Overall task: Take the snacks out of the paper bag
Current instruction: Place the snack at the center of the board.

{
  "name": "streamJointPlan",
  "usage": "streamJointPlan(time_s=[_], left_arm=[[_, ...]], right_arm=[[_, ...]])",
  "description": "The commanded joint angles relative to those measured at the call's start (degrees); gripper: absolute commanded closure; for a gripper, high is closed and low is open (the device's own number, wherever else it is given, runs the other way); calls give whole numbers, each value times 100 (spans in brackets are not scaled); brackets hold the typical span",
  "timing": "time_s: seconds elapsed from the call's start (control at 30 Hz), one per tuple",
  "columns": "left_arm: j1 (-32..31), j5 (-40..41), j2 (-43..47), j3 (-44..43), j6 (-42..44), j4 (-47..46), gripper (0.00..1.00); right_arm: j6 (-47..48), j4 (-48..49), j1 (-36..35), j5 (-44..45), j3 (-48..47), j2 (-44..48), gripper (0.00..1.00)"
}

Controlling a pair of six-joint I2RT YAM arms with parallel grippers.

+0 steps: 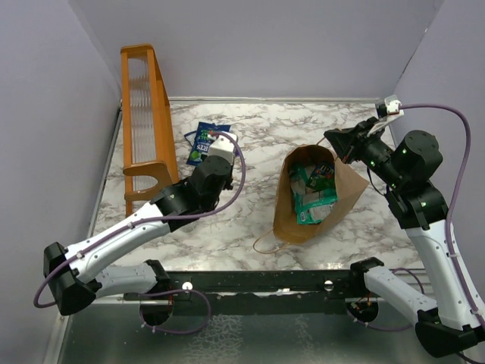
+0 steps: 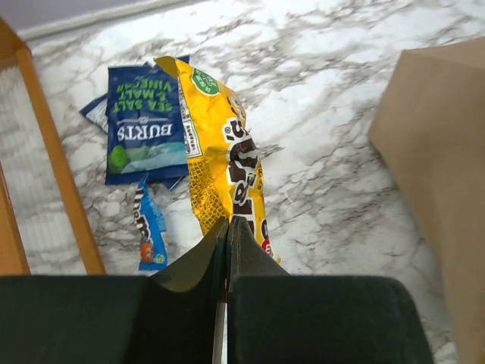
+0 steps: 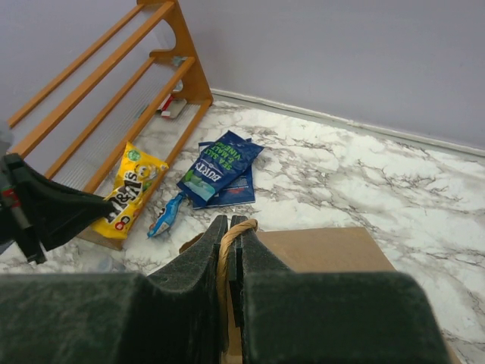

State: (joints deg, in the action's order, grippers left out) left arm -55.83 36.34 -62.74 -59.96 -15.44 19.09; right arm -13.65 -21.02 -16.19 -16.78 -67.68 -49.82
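Marble tabletop (image 1: 227, 243): left gripper (image 2: 227, 224) clamps yellow packet (image 2: 220, 152); suggest lowering before release, clear of blue packet (image 2: 144, 129) (right gripper (image 3: 229, 222) pinches bag handle (image 3: 223, 265)).

In the top view the left gripper covers the yellow packet (image 2: 220, 152) it pinches. From the left wrist, the paper bag (image 2: 439, 174) runs off the picture at 3 o'clock and the orange rack (image 2: 57, 152) at 9 o'clock. A second blue packet (image 3: 231, 193) lies mostly under the Burts pouch (image 3: 216, 167). The packets in the bag (image 1: 314, 193) overlap, so their count cannot be told.
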Motion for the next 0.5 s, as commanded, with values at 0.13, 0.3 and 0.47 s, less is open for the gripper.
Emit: streamJointPlan(time_s=[0.13, 0.3, 0.47], left_arm=[[1370, -1644, -659, 403, -407, -148, 100], [1790, -1921, -1282, 424, -485, -61, 100], [1961, -1792, -1816, 385, -537, -9, 100]], right_arm=[[26, 203, -16, 89, -18, 64, 94], [16, 203, -16, 69, 5, 64, 94], [9, 203, -16, 54, 9, 72, 94]])
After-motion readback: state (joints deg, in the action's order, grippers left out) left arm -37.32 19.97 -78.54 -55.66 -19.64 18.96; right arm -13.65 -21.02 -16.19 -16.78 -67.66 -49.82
